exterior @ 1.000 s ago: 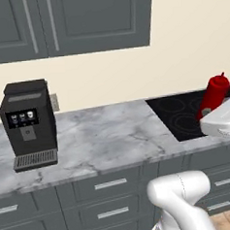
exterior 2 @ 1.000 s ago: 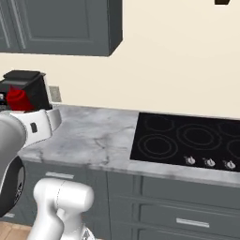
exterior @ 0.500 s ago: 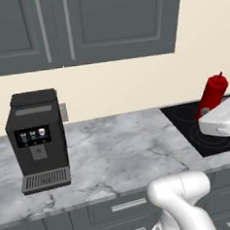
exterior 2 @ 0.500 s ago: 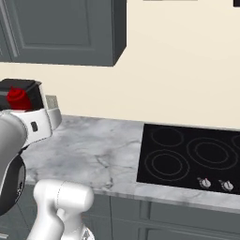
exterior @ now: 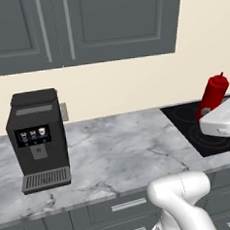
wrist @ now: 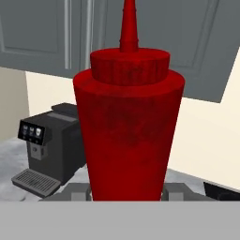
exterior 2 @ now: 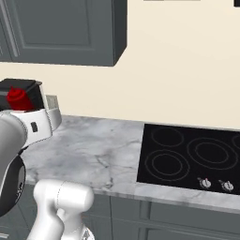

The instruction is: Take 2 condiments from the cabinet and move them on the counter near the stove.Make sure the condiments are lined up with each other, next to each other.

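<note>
My gripper [wrist: 126, 191] is shut on one condiment, a red squeeze bottle [wrist: 127, 122], held upright with its pointed nozzle up. In the left base view this bottle [exterior: 214, 95] hangs above the stove [exterior: 193, 126], at the right edge, with my white hand just below it. From the right base view its red top [exterior 2: 18, 97] peeks over my forearm at the far left. The cabinet [exterior: 115, 24] has its doors closed. The counter [exterior: 119, 150] runs from the coffee machine to the stove [exterior 2: 192, 157].
A black coffee machine [exterior: 38, 137] stands on the counter's left part, also visible behind the bottle [wrist: 49, 140]. A wall socket [exterior: 63, 112] sits beside it. Grey drawers [exterior: 126, 206] run below the counter. Marble between machine and stove is bare.
Both base views have shifted as a whole, so the camera has moved with the base. The red bottle stays in my shut gripper, in the same place relative to the arm.
</note>
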You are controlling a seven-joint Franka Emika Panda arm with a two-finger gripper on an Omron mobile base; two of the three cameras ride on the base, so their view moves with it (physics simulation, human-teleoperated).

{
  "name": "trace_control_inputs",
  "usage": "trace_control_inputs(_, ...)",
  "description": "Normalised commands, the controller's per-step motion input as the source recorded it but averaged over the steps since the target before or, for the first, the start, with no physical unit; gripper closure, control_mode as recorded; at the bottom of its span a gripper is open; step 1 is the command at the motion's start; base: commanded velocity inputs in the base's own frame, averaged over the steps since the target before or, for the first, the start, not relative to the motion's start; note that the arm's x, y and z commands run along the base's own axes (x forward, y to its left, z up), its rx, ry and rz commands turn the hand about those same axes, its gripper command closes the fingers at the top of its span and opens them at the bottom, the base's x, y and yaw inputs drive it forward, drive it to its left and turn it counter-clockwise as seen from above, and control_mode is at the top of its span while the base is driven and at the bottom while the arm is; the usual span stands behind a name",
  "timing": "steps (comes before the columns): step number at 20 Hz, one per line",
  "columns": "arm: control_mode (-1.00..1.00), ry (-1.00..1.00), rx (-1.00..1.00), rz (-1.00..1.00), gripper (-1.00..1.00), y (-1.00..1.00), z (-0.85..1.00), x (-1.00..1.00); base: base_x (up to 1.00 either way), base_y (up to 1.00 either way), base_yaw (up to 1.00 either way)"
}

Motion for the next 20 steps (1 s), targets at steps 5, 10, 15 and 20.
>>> trace_control_inputs(5,-1.0,0.0,0.0,0.01,1.0,-0.19,-0.26,0.09,0.0,0.0,0.0)
trace_control_inputs(10,-1.0,0.01,0.0,0.05,1.0,-0.66,-0.52,0.23,0.0,0.0,0.0)
trace_control_inputs(15,-1.0,0.02,0.02,0.03,1.0,-0.58,-0.68,0.47,0.0,0.0,0.0)
trace_control_inputs(20,-1.0,0.01,0.03,0.0,1.0,-0.57,-0.8,0.7,0.0,0.0,0.0)
